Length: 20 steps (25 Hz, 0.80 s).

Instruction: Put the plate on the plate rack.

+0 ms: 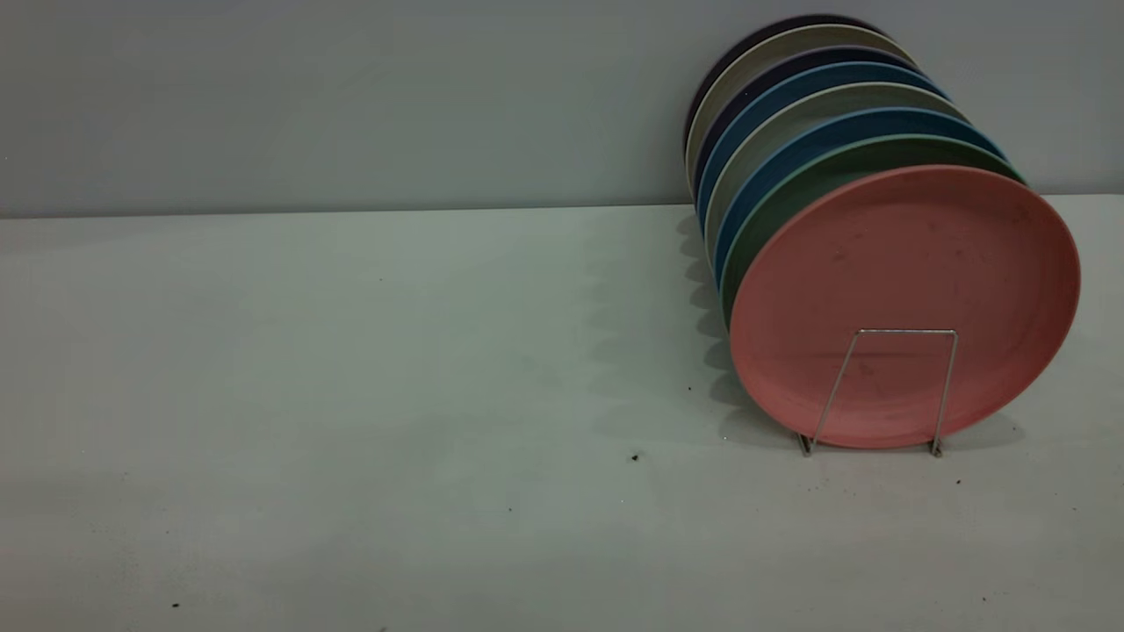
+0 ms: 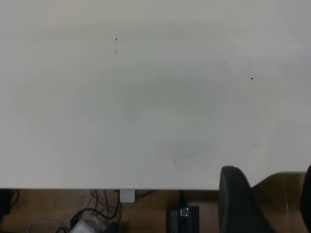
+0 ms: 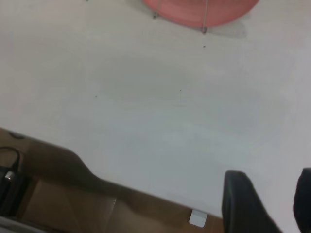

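Observation:
The salmon-pink plate point(image 1: 904, 303) stands on edge at the right of the table, in the front slot of the silver wire plate rack point(image 1: 882, 391), leaning back on the plates behind it. Its lower edge point(image 3: 199, 12) and the rack's feet point(image 3: 204, 30) also show in the right wrist view. Neither arm appears in the exterior view. My left gripper point(image 2: 269, 194) hangs over the table's near edge, open and empty. My right gripper point(image 3: 266, 201) is also near that edge, well away from the plate, open with nothing between its fingers.
Behind the pink plate stand several other plates point(image 1: 790, 132) in green, blue, grey and dark tones. The white table point(image 1: 351, 395) runs to a grey wall. Below the table's edge lie cables and a black box point(image 2: 182, 218).

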Each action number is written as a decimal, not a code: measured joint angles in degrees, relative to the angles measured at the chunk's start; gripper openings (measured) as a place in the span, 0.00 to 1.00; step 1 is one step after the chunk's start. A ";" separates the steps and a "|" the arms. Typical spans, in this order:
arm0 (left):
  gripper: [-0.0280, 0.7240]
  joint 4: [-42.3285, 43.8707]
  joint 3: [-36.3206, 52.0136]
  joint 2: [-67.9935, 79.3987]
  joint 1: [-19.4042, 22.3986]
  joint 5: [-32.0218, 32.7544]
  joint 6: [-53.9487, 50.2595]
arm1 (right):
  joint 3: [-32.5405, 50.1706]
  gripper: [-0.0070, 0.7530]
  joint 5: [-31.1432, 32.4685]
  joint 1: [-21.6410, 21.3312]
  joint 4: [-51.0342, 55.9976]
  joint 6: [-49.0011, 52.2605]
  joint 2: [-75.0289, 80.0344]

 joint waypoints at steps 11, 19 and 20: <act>0.52 0.05 0.00 0.00 0.00 0.00 0.00 | 0.00 0.38 0.00 0.00 0.00 0.00 0.00; 0.52 0.05 0.00 -4.83 0.00 0.00 0.00 | 0.00 0.38 -0.02 -1.22 0.20 0.00 -3.94; 0.52 0.05 0.00 -6.67 0.00 0.00 0.00 | 0.00 0.38 -0.02 -1.35 0.20 0.00 -4.94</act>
